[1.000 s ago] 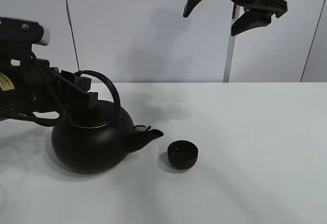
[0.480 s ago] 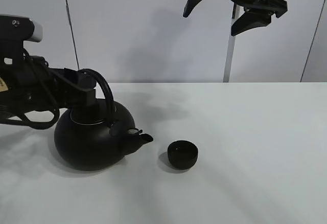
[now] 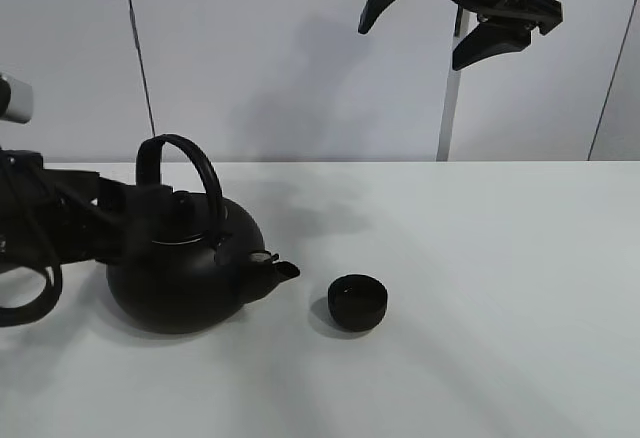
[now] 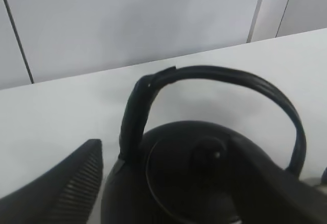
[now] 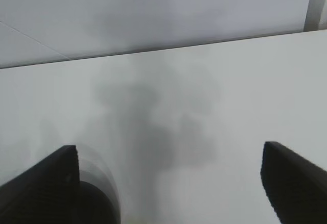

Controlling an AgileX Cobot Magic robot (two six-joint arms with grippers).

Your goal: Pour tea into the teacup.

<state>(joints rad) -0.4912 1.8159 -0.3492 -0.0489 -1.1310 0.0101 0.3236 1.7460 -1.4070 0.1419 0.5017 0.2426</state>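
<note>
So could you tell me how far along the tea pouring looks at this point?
The kettle sits upright on the table, its spout toward the teacup, which stands apart from it. Whether the cup holds tea cannot be told. The left gripper is beside the kettle, off the handle, jaws apart. The right gripper hangs open, high above. Regripping, lifting or setting aside may remain.

Matt black teacup (image 3: 358, 301); kettle (image 3: 184, 268) matt black; table (image 3: 480, 308) smooth white.

Kettle (image 3: 185, 273) crowds the teacup (image 3: 358, 301) on one side; other sides lie bare.
</note>
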